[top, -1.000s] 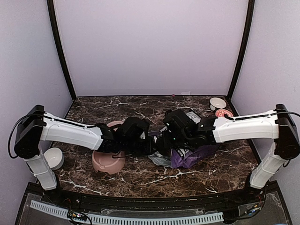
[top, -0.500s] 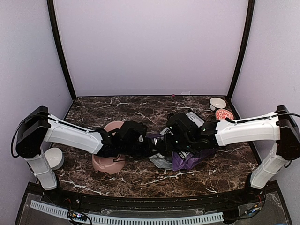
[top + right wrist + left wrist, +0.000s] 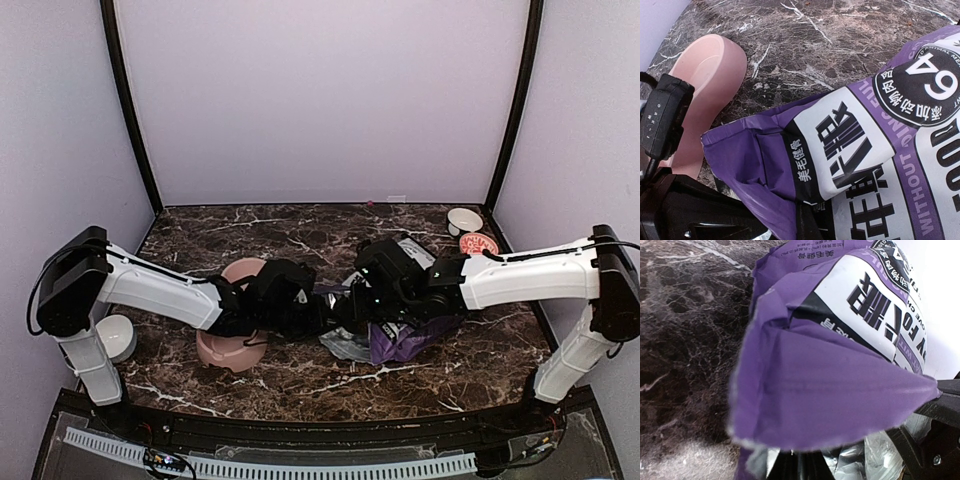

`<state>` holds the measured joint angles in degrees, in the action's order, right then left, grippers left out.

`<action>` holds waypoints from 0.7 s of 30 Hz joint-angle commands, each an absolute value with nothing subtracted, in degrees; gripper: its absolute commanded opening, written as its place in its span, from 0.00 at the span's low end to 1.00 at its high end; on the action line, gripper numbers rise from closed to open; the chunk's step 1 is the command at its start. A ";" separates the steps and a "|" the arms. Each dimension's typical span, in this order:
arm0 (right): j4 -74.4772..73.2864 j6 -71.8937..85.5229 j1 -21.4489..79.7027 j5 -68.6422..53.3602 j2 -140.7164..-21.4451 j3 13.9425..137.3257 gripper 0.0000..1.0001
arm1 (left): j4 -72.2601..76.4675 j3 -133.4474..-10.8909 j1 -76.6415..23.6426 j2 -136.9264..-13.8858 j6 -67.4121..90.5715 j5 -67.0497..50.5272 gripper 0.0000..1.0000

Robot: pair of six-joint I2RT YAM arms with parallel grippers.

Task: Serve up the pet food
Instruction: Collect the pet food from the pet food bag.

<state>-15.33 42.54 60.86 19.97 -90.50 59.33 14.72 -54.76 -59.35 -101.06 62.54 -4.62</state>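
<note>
The pet food is the purple-and-white printed bag. The purple-and-white printed bag (image 3: 405,338) lies mid-table, its torn top end held up between both arms. My left gripper (image 3: 318,312) is shut on the bag's purple top edge; in the left wrist view the purple flap (image 3: 830,385) covers most of the fingers (image 3: 800,467). My right gripper (image 3: 352,304) is shut on the same end from the other side, one dark finger (image 3: 812,222) lying against the printed panel (image 3: 850,145). The pink double bowl (image 3: 232,345) sits just left of the bag's mouth and also shows in the right wrist view (image 3: 705,75).
A white bowl (image 3: 116,336) sits at the left edge by the left arm's base. A small white bowl (image 3: 464,220) and a red-patterned dish (image 3: 478,243) stand at the back right. A crumpled clear plastic piece (image 3: 342,343) lies under the bag's mouth.
Both wrists have shifted slightly toward the near edge with the bag's top end between them. The bowls have not moved.
</note>
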 commanded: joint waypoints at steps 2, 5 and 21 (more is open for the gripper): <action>-19.01 43.54 61.13 22.23 -89.04 59.97 0.00 | 12.98 -56.87 -58.99 -106.31 60.69 -7.82 0.00; -18.86 43.68 61.22 22.21 -88.89 59.98 0.00 | 13.35 -58.42 -58.97 -107.56 60.38 -8.17 0.00; -19.08 43.55 61.26 23.69 -87.06 59.94 0.00 | 16.75 -51.52 -58.89 -101.84 59.68 -6.17 0.00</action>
<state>-16.86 42.74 61.19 20.62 -89.34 59.33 20.36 -55.55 -59.05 -104.77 61.14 -7.07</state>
